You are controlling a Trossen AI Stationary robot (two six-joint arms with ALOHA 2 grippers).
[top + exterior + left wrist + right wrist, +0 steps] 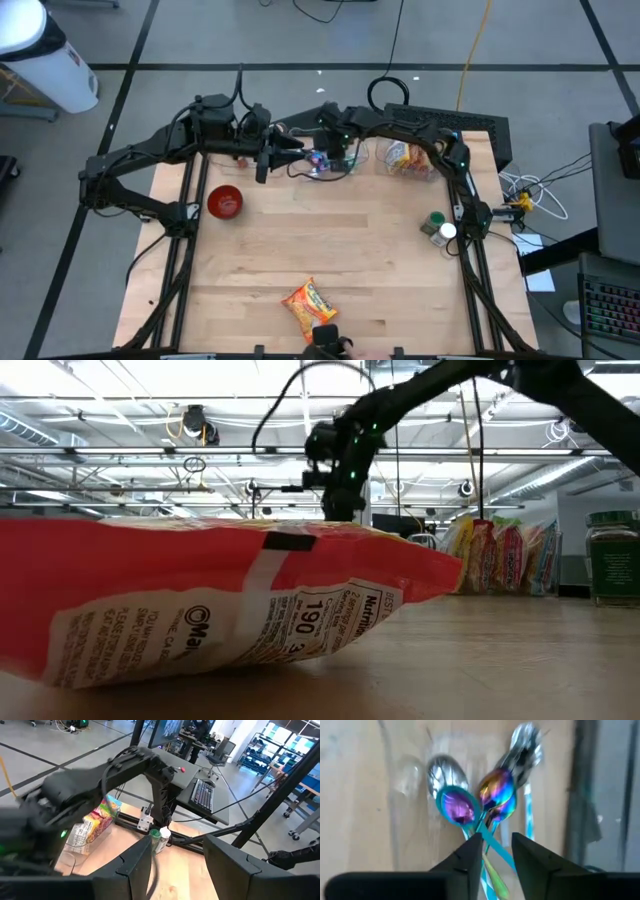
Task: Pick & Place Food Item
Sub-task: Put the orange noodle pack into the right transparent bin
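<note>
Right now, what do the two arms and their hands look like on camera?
Both arms are matte black with chunky jointed links and black cables looping along them. The left hand and right hand end in two flat, dark, blocky fingers. A small green light glows on the right arm's wrist. No readable markings show.

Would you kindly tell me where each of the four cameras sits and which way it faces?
High view: above the table, looking straight down; both arms meet at the far edge.
Low view: at table-top height, looking level past a red snack bag; one arm hangs overhead.
Left wrist view: on the left arm, past the left gripper, toward the right arm's base.
Right wrist view: on the right arm, past the right gripper, onto iridescent spoons.
Shared: the green-lidded jar shows in the high and left wrist views.
</note>
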